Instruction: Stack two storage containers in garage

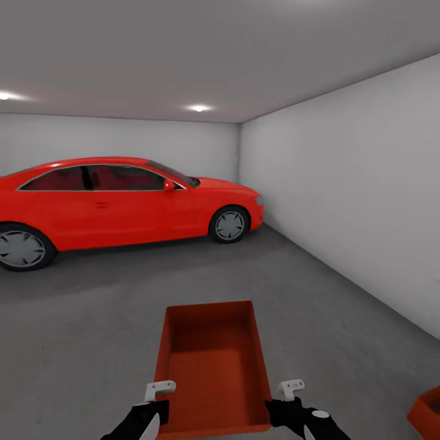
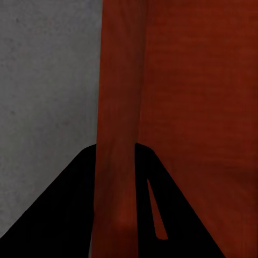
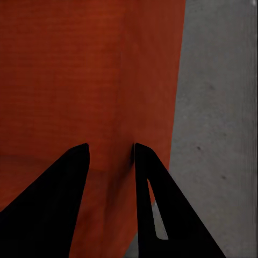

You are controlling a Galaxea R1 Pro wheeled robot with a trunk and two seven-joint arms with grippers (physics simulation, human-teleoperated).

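Two containers: one [image 1: 211, 366] pinched at its side walls by left hand [image 2: 115, 161] and right hand [image 3: 110, 156]; another [image 1: 428, 412] sits beside.

two orange-red bins [image 1: 211, 366] [image 1: 426, 412], one red car [image 1: 122, 201], two ceiling lights [image 1: 198, 108] [image 1: 5, 96]

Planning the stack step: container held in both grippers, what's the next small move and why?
Probably turn right toward the second container on the garage floor. Both the left gripper and right gripper clamp the held container by its side walls, and the other sits off to the right.
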